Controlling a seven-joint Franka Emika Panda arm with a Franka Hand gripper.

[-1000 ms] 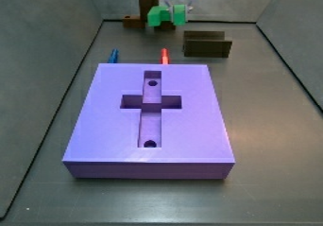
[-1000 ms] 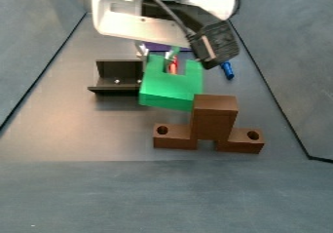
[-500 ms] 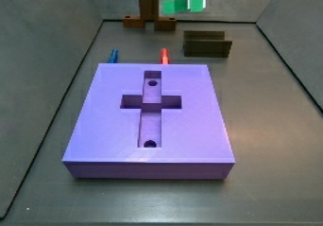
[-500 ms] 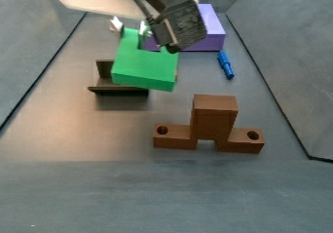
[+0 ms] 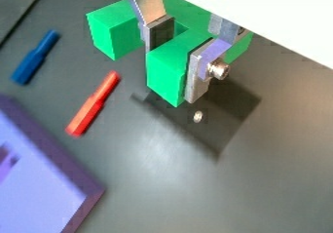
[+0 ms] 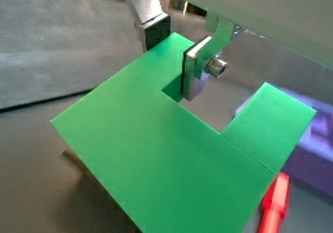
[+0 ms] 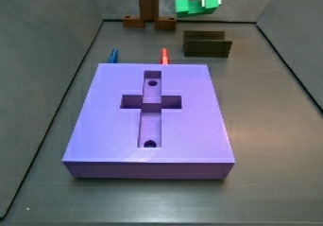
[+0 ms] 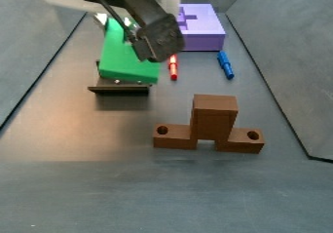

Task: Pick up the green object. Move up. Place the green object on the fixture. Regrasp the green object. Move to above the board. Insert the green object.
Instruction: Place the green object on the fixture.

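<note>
The silver fingers [image 5: 159, 30] were pinched on one prong of the green object [image 5: 169, 69], the plates flanking it in both wrist views (dark pads pressed to green on each side). The gripper [image 6: 176, 52] held the block [image 6: 169, 139] aloft, the body hanging below the fingers. In a side view the block [image 8: 128, 54] sat directly over the fixture [image 8: 124, 88], well clear above it. But the coming move was to turn the block and shift it sideways, still aloft. The arm reached in from above, wrist tilted. The board [image 7: 151, 116] lay well apart, the brown wooden piece [image 8: 208, 127] nearer.
</note>
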